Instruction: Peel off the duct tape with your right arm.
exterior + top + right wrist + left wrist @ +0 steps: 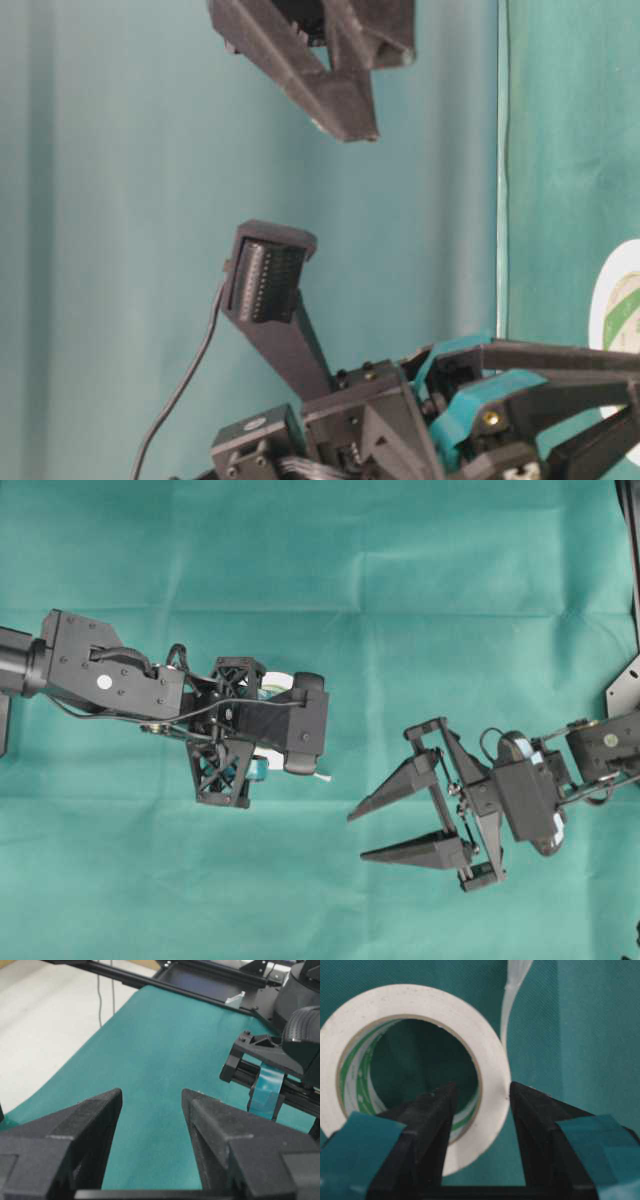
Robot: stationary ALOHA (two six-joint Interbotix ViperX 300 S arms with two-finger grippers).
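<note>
The duct tape (420, 1002) is a white ring with a pale green core, and its loose strip (512, 990) trails away at the upper right. My left gripper (482, 1092) stands astride the roll's wall, one finger inside the hole and the other outside. The jaws are wider than the wall, and only the outer fingertip (512, 1091) touches it. From overhead the left gripper (232, 725) hides most of the duct tape (278, 683); the strip end (322, 777) pokes out. My right gripper (357, 837) hangs open and empty to the right of the roll, fingers pointing left. In its own view the right gripper (151, 1094) has only cloth between its fingers.
A green cloth (320, 560) covers the table. A black frame (630, 540) stands at the far right edge. In the right wrist view the left arm's hardware (265, 1060) sits at the right, and the table edge with pale floor (40, 1020) lies to the left.
</note>
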